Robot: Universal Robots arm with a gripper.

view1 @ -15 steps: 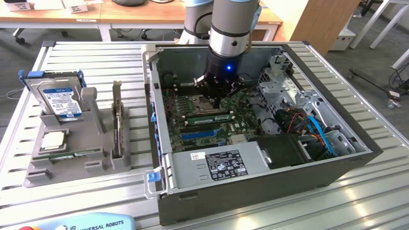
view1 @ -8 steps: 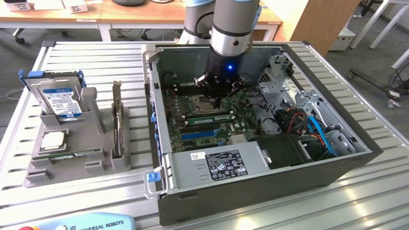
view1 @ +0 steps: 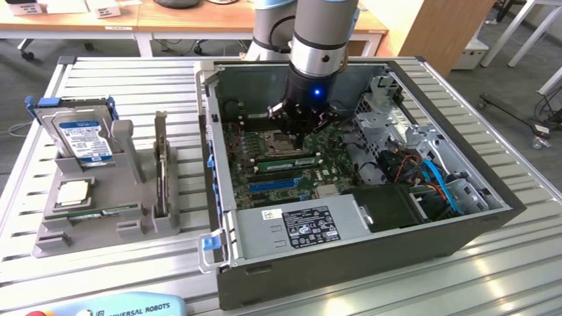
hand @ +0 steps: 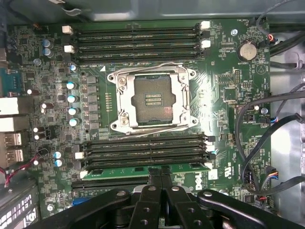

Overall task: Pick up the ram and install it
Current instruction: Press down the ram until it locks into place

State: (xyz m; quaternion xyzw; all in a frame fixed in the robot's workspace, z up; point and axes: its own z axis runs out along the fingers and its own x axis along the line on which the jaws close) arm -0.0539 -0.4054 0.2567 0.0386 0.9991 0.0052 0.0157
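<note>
Open PC case point(view1: 351, 260) on slatted bench point(view1: 131, 85), grey parts holder point(view1: 105, 227) beside it.
Holder carries hard drive point(view1: 83, 135), silver processor chip point(view1: 73, 191), dark expansion card point(view1: 162, 168); motherboard's CPU socket point(hand: 153, 101) is empty.

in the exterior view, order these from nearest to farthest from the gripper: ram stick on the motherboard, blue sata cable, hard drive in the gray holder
1. ram stick: on the motherboard, right beneath the gripper.
2. blue sata cable: inside the case, toward the exterior view's right.
3. hard drive: standing in the gray holder outside the case, at the exterior view's left.
</note>
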